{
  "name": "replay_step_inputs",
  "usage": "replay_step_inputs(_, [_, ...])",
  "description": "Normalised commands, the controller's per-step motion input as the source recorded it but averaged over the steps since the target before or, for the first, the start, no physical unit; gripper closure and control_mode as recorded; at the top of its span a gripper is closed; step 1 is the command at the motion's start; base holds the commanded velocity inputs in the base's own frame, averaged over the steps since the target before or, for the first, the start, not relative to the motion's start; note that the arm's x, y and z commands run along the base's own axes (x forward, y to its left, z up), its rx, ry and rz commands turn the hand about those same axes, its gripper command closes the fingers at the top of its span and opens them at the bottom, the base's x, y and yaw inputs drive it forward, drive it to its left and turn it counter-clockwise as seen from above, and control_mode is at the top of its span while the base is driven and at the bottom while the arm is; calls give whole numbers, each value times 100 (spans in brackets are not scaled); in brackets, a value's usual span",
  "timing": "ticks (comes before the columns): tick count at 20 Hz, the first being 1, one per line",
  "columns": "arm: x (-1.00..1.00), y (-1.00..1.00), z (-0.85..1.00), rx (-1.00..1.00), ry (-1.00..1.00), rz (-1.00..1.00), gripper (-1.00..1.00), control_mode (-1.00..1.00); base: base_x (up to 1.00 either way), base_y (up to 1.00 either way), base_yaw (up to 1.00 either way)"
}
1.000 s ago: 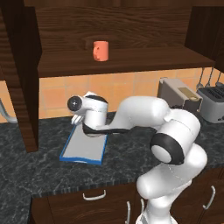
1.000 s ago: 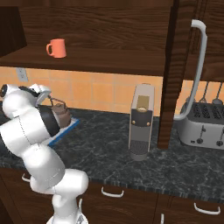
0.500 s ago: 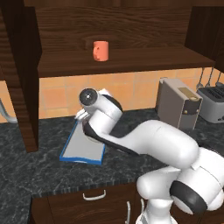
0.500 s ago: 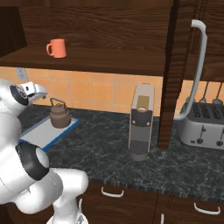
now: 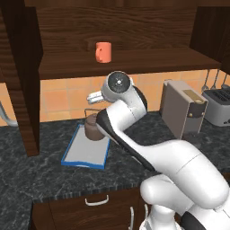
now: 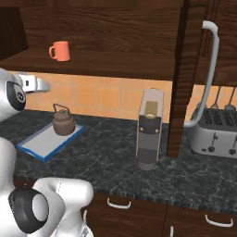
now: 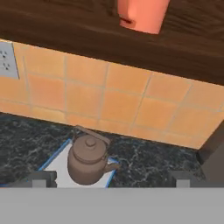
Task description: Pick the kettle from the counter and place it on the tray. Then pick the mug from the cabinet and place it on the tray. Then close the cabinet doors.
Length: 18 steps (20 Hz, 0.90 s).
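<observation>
The claw (image 7: 109, 177) is wide open and holds nothing. In the hand view, its two finger tips (image 7: 41, 177) stand far apart at the bottom, and the brown kettle (image 7: 89, 159) sits on the blue tray (image 7: 54, 155) just past them. The orange mug (image 7: 142, 15) is up above the claw on the cabinet (image 6: 115, 62) shelf, but its top is cut off there. The right base view shows the whole mug, with its handle. In the left base view, the white arm hides part of the kettle.
</observation>
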Motion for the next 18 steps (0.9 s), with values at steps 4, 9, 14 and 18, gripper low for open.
replay_step_inputs(4, [-7, 0, 93, 23, -30, -8, -100, -100, 0, 0, 0])
replay_step_inputs(9, [19, 0, 55, 21, -28, -3, -100, -100, 0, 0, 0])
replay_step_inputs(14, [11, 0, -3, 6, -3, -4, -100, -100, 0, 0, 0])
replay_step_inputs(18, [7, 0, -3, 0, 0, 0, -100, -100, 0, 0, 0])
